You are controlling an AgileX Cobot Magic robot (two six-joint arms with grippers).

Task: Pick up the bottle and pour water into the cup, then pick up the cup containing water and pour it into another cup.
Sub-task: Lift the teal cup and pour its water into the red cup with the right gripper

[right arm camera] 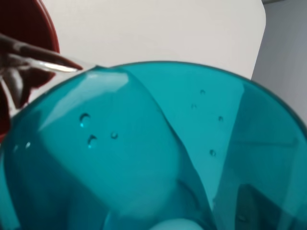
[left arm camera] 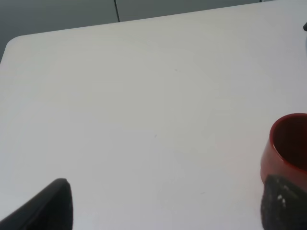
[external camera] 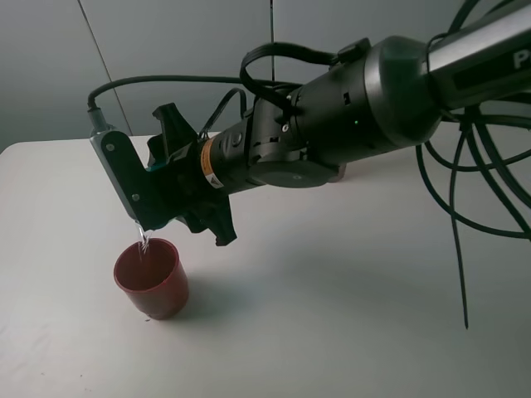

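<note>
My right gripper [external camera: 184,184] has reached across to the left side and is shut on the teal cup [external camera: 159,164], holding it tipped over. The cup fills the right wrist view [right arm camera: 158,153] with droplets on its wall. A thin stream of water [external camera: 143,240] falls from its rim into the red-brown cup [external camera: 151,278], which stands upright on the table below. The red-brown cup also shows in the right wrist view [right arm camera: 29,33] and in the left wrist view [left arm camera: 288,143]. My left gripper [left arm camera: 168,196] is shut and empty, low over the table beside the red-brown cup. The bottle is out of view.
The white table [external camera: 348,315] spreads under both arms, with its far left corner [left arm camera: 14,43] rounded against a grey wall. Black cables [external camera: 465,191] hang from the right arm at the right side.
</note>
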